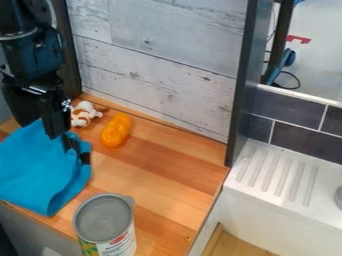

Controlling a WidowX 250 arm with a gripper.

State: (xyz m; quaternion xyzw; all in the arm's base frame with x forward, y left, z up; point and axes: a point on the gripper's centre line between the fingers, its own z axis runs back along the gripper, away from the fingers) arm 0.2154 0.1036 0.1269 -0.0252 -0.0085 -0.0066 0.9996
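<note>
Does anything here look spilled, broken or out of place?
I see no spill or breakage. The blue cloth is rumpled rather than laid flat, near the counter's front edge. The can is also near that edge, but looks upright and undented from here. Nothing else stands out.

Camera view: fixed position above the front of the counter, looking down at a steep slant. Facing: toward the plank wall, obliquely; the wall's base line drops from left to right, its right end lying closer to the camera. Range: near; the counter spans the left and middle. The can, at the bottom edge, stands closest, seen from above. Right side takes in part of the sink and dark tiles.
</note>
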